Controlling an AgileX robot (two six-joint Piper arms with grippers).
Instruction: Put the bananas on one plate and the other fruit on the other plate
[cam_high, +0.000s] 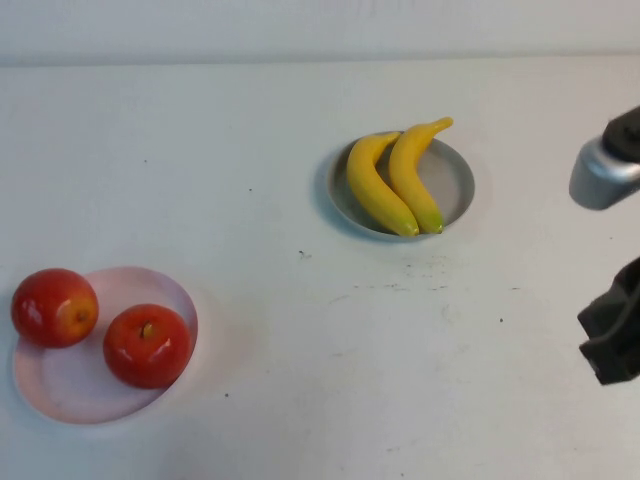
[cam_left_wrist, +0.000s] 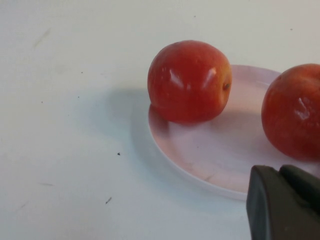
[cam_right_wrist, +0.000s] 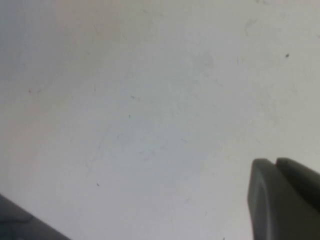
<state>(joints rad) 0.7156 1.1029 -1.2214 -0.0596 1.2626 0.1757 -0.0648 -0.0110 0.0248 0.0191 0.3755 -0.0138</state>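
Note:
Two yellow bananas (cam_high: 378, 185) (cam_high: 413, 170) lie side by side on the grey plate (cam_high: 452, 180) at the table's middle right. Two red apples (cam_high: 55, 307) (cam_high: 147, 345) sit on the pink plate (cam_high: 70, 385) at the front left; the left one rests on the rim. In the left wrist view both apples (cam_left_wrist: 189, 81) (cam_left_wrist: 294, 110) and the pink plate (cam_left_wrist: 215, 150) show close ahead of my left gripper (cam_left_wrist: 280, 172), which is shut and empty. My right gripper (cam_high: 605, 350) hangs at the table's right edge, shut and empty, over bare table in its wrist view (cam_right_wrist: 276, 162).
The white table (cam_high: 300, 330) has faint scuff marks and specks between the two plates. A silver part of the right arm (cam_high: 603, 172) shows at the right edge, to the right of the grey plate. The left arm is out of the high view.

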